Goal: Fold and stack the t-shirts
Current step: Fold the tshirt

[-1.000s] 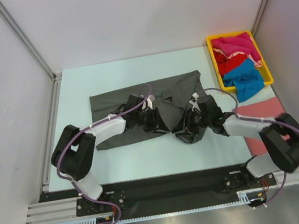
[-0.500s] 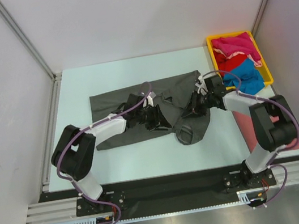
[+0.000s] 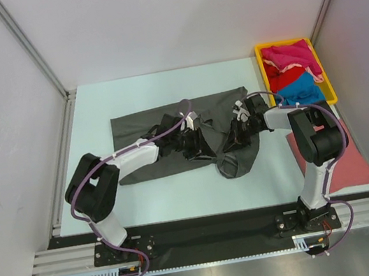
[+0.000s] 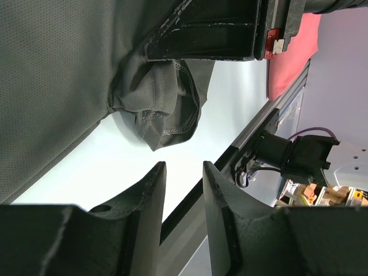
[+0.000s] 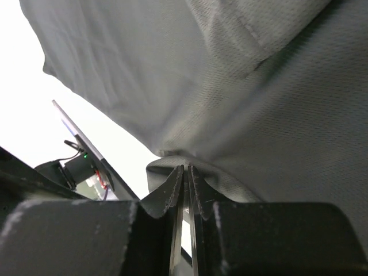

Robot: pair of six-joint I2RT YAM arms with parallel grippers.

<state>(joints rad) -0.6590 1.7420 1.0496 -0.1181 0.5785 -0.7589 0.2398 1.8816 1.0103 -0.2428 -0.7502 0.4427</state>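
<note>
White-walled booth, pale table (image 3: 179,188).

Status (est.): early. Nothing visibly folded, no stack seen. One shirt is being worked and the tray lot is left to do.

Items, L to R:
1. Grey shirt (image 3: 144,127): mid-table. L side flat, ctr/R rumpled, w/ a loose lobe drooping toward the near edge.
2. Left gripper (image 3: 196,143): over shirt's ctr. Fingers apart, nothing btwn them; wrist view shows bare table through the gap.
3. Right gripper (image 3: 238,131): on shirt's R part. Fingers pressed nearly together, tips on a raised ridge of grey cloth, prob. pinching it.
4. Yellow tray (image 3: 264,76): back R. Magenta shirt (image 3: 288,55), red shirt (image 3: 281,81) and blue shirt (image 3: 301,93) heaped inside, unfolded.
5. Pink shirt (image 3: 352,163): flat on table, near R, beside the right arm. Folded or not, can't tell; poss. a stack's base.
</note>
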